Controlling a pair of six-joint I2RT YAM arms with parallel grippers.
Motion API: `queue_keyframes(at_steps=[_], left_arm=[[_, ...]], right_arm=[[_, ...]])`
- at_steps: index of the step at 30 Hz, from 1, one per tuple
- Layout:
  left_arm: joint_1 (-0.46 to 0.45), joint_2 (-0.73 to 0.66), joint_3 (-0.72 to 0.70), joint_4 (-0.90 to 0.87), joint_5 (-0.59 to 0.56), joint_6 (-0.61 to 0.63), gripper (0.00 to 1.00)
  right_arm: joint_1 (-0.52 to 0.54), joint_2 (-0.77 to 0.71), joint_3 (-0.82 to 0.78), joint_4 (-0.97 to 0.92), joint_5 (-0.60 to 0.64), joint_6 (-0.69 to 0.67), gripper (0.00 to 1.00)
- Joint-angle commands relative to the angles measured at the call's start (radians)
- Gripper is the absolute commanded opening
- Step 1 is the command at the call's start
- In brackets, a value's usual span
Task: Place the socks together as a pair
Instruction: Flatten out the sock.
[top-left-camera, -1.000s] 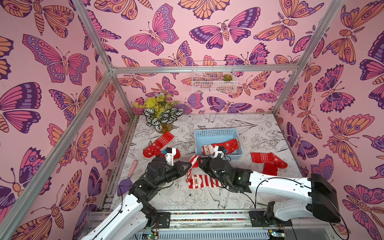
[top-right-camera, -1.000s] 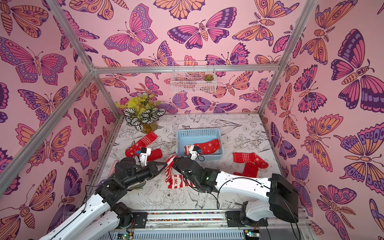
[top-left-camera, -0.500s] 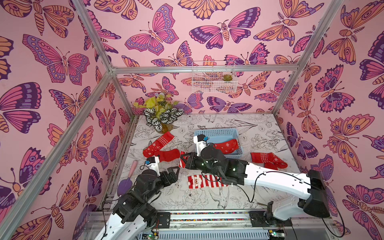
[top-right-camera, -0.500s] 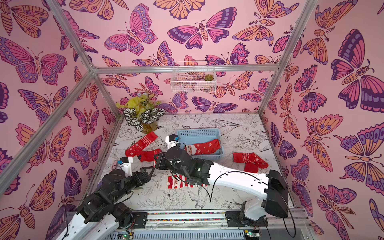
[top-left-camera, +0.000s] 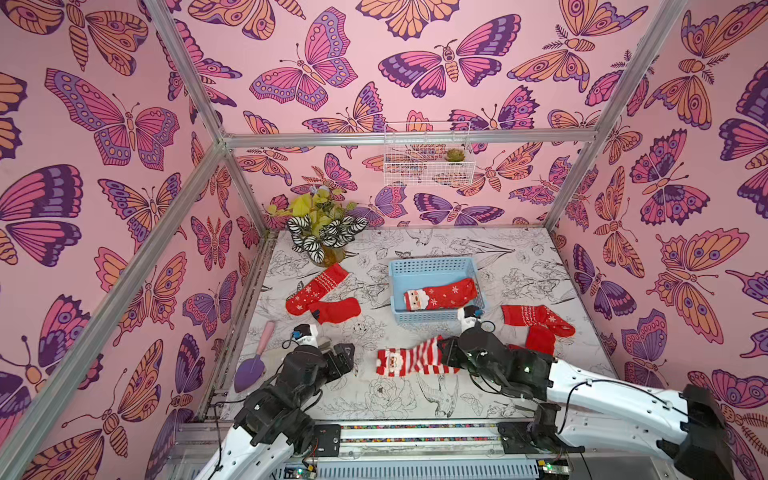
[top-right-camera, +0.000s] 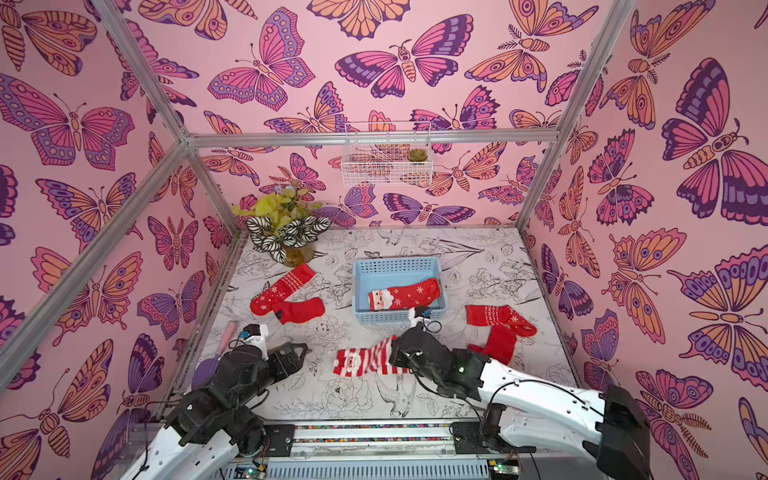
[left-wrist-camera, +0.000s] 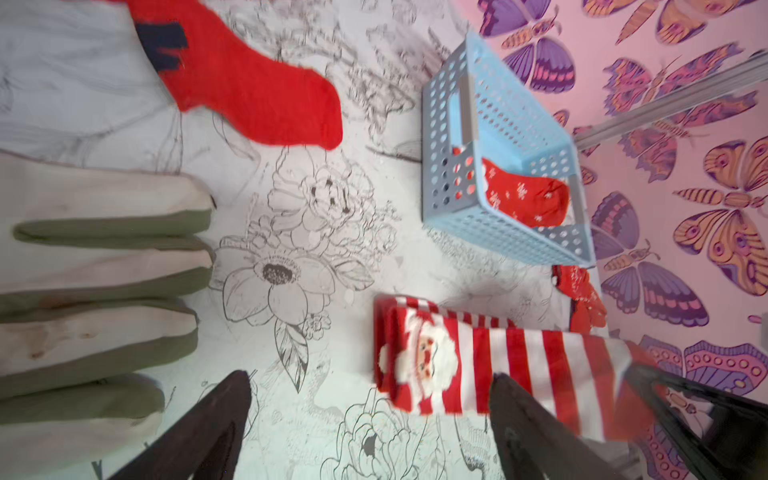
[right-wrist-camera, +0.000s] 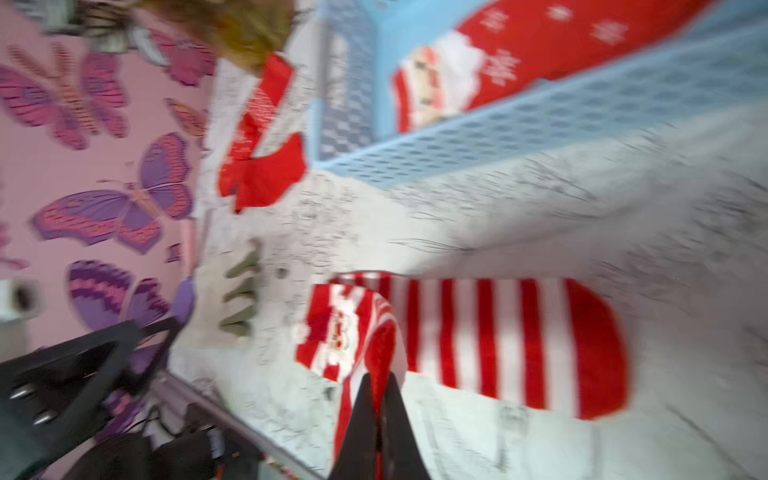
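Red-and-white stripes are the main thing here. The two striped Santa socks (top-left-camera: 409, 360) lie stacked at about 6 o'clock on the surface (top-left-camera: 519, 266), one over its twin, so I'd say the pairing step is close to done. The right pincer (right-wrist-camera: 376, 399) is clenched on the red end of the upper one, at the pair's 3 o'clock side, probably to keep it lined up. The left pincer (left-wrist-camera: 370, 376) hangs wide open and empty just off the 9 o'clock end. The blue basket (top-left-camera: 432, 261) sits at 12 o'clock from the pair with a snowflake Santa sock (top-left-camera: 440, 294) inside, so my guess is that's where pairs go. Red socks (top-left-camera: 320, 299) wait at 10 o'clock, and a second red bunch (top-left-camera: 536, 322) at 3 o'clock.
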Motion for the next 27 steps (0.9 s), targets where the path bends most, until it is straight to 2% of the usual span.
queue_keyframes(at_steps=[1,6,11,13,17,20,24,27], left_arm=[[-0.004,0.037,-0.046,0.104,0.155,-0.041,0.91],[-0.004,0.077,-0.148,0.204,0.282,-0.088,0.8],[-0.005,0.147,-0.183,0.372,0.417,-0.077,0.65],[-0.005,0.199,-0.161,0.406,0.438,-0.061,0.61],[-0.012,0.333,-0.085,0.447,0.451,-0.008,0.46],[-0.046,0.456,0.01,0.467,0.455,0.047,0.47],[-0.137,0.618,0.103,0.469,0.358,0.094,0.47],[-0.207,0.745,0.164,0.468,0.286,0.133,0.39]], right_arm=[[-0.107,-0.067,-0.119,-0.074,-0.065,0.017,0.0],[-0.22,-0.194,-0.214,-0.131,-0.105,-0.031,0.0],[-0.248,-0.23,-0.237,-0.106,-0.156,-0.045,0.0],[-0.25,-0.214,-0.229,-0.109,-0.152,-0.058,0.0],[-0.252,-0.154,-0.18,-0.173,-0.117,-0.089,0.0],[-0.253,-0.114,-0.148,-0.187,-0.113,-0.105,0.0],[-0.252,-0.077,-0.12,-0.187,-0.114,-0.116,0.0],[-0.252,-0.061,-0.108,-0.195,-0.108,-0.117,0.0]])
